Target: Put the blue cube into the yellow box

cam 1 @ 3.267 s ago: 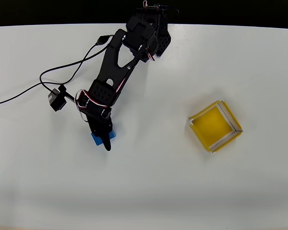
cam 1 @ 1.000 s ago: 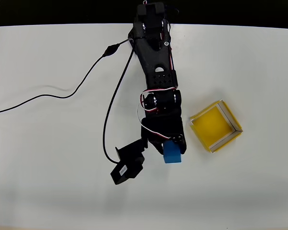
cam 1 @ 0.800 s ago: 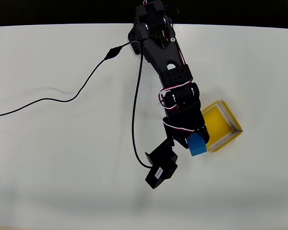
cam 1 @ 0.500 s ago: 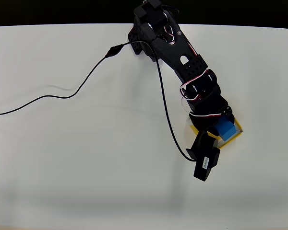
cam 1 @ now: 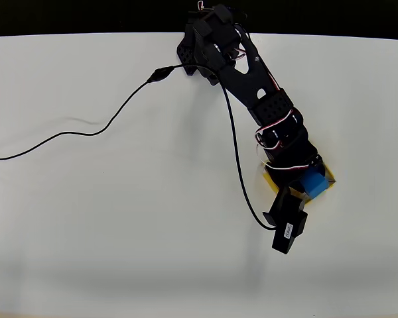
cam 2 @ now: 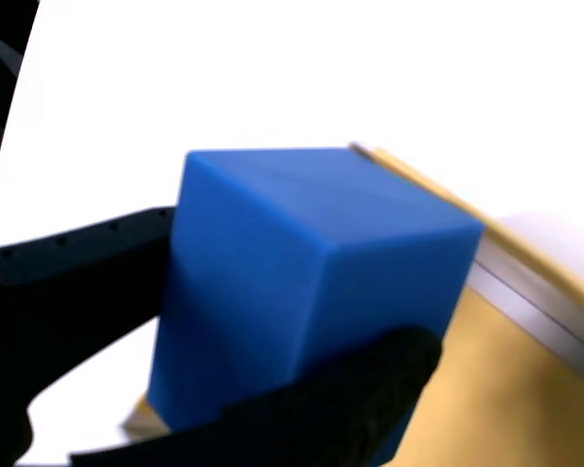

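Overhead view: black two-finger gripper (cam 1: 305,177) hangs above the shallow square yellow box with pale rim edges (cam 1: 329,177), pinching the small bright blue solid cube (cam 1: 312,183) between its fingers. Most of the box is hidden under the arm; a strip of its rim and wall shows at the right.

Progress, as a judgement: pickup and carry look complete, the cube being off the white table (cam 1: 119,232) and over the box. Left to do: lower, release, withdraw. Cube not yet set down.

Wrist view: cube (cam 2: 302,292) sits large in frame, one black finger (cam 2: 78,263) along its left face, the other (cam 2: 341,399) crossing its lower front. Plain matte faces, crisp edges, no marks (top face lit slightly lighter than the sides). Yellow floor of the box (cam 2: 506,389) and its pale rim run behind and below the cube on the right. Whether the cube is centred over the opening cannot be told from either view.
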Motion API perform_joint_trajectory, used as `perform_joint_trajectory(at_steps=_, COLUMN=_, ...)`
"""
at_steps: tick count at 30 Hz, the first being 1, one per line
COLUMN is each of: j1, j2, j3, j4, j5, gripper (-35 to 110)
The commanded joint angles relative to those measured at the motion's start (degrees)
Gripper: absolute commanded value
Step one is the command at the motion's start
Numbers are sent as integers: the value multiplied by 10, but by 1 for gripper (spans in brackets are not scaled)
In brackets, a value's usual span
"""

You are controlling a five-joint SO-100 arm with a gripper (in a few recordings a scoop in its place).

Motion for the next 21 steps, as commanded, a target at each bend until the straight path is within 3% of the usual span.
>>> perform_joint_trajectory(at_steps=1, j1=-1, j2=17, j3=-14, j4=-11, j5=5, gripper=17)
perform_joint_trajectory(at_steps=7, j1=5, j2=7, j3=25, j4=-16, j5=19, gripper=18)
perform_joint_trajectory(at_steps=21, j1=18, j2=14, j3=60, j4=-119, j5=60, gripper=37)
